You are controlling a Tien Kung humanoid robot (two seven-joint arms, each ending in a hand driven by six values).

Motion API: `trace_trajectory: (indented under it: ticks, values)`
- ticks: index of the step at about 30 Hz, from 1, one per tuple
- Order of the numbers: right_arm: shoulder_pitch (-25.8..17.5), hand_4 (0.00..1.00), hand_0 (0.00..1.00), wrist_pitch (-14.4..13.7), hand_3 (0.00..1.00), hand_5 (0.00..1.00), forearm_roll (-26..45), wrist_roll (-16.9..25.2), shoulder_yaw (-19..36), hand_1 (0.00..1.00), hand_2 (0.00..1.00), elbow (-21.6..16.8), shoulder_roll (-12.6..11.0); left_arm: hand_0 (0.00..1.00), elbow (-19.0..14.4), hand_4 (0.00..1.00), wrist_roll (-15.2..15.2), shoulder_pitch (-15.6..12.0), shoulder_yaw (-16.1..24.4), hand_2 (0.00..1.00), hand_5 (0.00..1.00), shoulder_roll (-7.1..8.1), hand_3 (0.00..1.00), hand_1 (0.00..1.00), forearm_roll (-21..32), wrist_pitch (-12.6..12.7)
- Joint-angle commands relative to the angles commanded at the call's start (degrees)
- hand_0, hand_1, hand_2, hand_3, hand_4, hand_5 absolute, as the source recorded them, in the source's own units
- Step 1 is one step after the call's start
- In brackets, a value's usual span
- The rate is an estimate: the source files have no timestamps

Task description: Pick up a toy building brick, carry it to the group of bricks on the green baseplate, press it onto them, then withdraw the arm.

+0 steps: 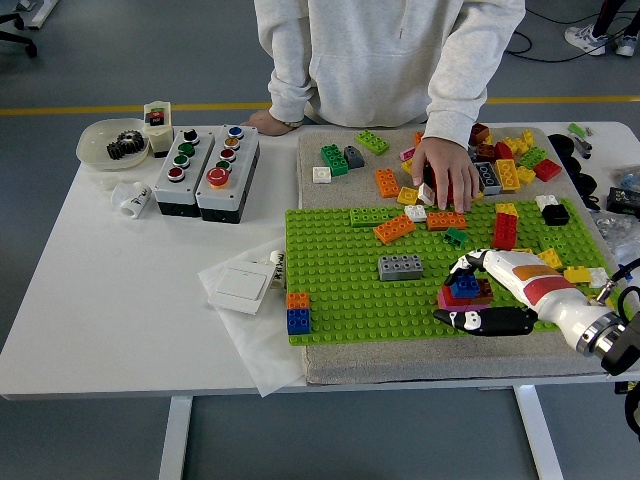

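On the left of the counter (90,300) sat a button box (205,172). A grey brick (400,266) lay alone on the green baseplate (340,290). The right hand (490,295) had its fingers (462,262) curled over the blue brick (465,286) on the small pile (462,298), likely pressing. Next it should let go and pull back. A person's hand (445,172) rested on loose bricks (505,165) nearby.

White table (90,290) holding a grey mat and control parts.
At left: a bowl (100,145), two push-button boxes (205,172); a white sheet (255,310) beside the mat (450,365).
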State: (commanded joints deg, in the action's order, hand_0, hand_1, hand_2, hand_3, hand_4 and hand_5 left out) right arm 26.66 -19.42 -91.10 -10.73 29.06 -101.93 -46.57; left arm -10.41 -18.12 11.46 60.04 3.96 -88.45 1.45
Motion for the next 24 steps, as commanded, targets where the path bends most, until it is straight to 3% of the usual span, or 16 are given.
trace_trajectory:
  ticks: [24]
  values:
    - [0.9, 0.893, 0.705, 0.3, 0.578, 0.634, -0.1, 0.2, -2.1, 0.669, 0.714, 0.0, 0.9, 0.768, 0.0, 0.620, 0.0, 0.1, 0.2, 0.785, 0.618, 0.11, 0.591, 0.752, -0.3, 0.0]
